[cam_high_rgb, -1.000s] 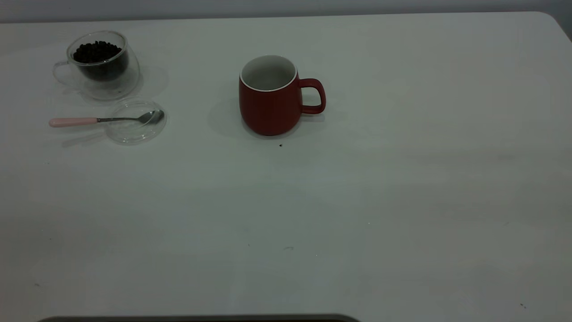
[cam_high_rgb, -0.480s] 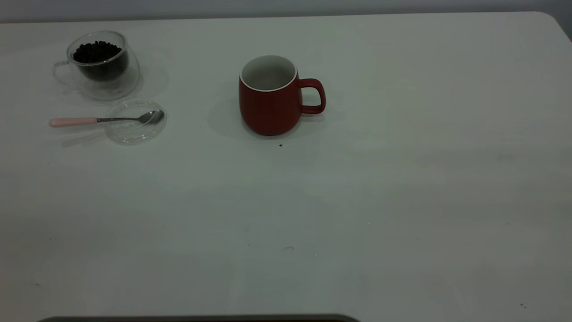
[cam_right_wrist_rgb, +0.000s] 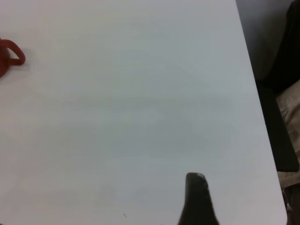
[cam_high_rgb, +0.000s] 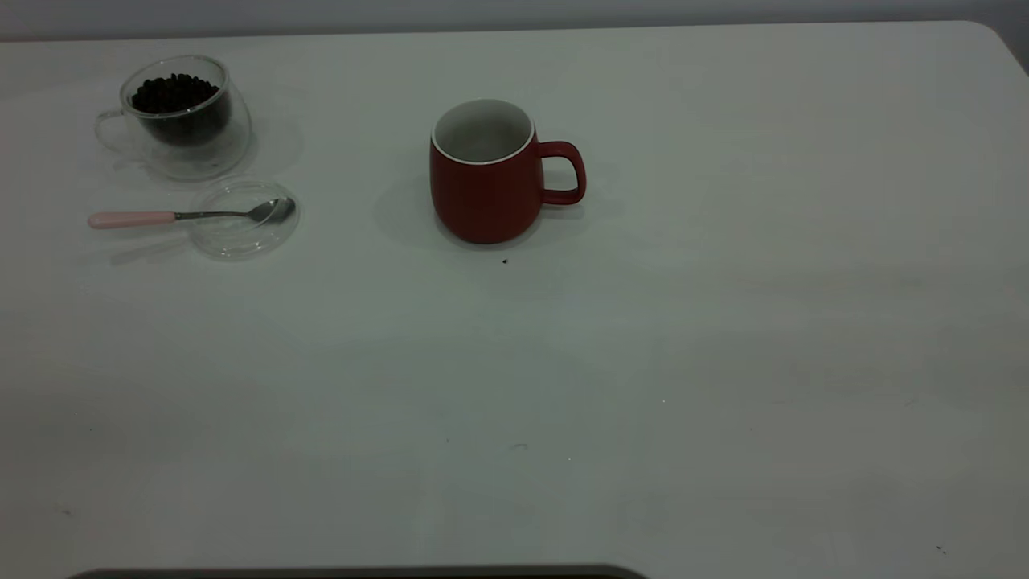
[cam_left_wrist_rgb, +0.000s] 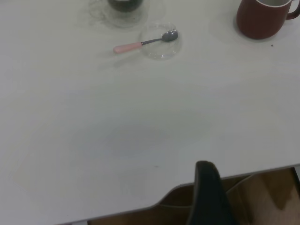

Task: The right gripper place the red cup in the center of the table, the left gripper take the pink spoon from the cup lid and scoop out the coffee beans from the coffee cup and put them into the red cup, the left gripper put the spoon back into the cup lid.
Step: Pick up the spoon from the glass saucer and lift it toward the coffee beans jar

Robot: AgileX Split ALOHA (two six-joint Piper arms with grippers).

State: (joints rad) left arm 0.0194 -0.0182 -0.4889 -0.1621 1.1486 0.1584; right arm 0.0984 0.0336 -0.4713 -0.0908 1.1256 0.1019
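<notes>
The red cup [cam_high_rgb: 487, 173] stands upright near the middle back of the table [cam_high_rgb: 643, 362], handle to the right, white inside empty. It also shows in the left wrist view [cam_left_wrist_rgb: 260, 18]. The coffee cup [cam_high_rgb: 181, 117] with coffee beans [cam_high_rgb: 173, 92] stands at the back left. In front of it lies the cup lid [cam_high_rgb: 243, 219]. The pink spoon [cam_high_rgb: 161, 216] rests with its bowl on the lid and its handle out to the left. The left gripper [cam_left_wrist_rgb: 207, 192] hangs over the table's near edge, far from the spoon [cam_left_wrist_rgb: 140, 45]. The right gripper [cam_right_wrist_rgb: 197, 197] is over the table's right part, far from the cup's handle [cam_right_wrist_rgb: 11, 55]. Neither gripper shows in the exterior view.
A tiny dark speck [cam_high_rgb: 505, 260] lies just in front of the red cup. The table's rounded corner [cam_high_rgb: 993, 32] is at the back right. Brown floor [cam_left_wrist_rgb: 262, 197] shows beyond the table's edge by the left gripper. A dark object [cam_right_wrist_rgb: 281, 56] stands off the table's right side.
</notes>
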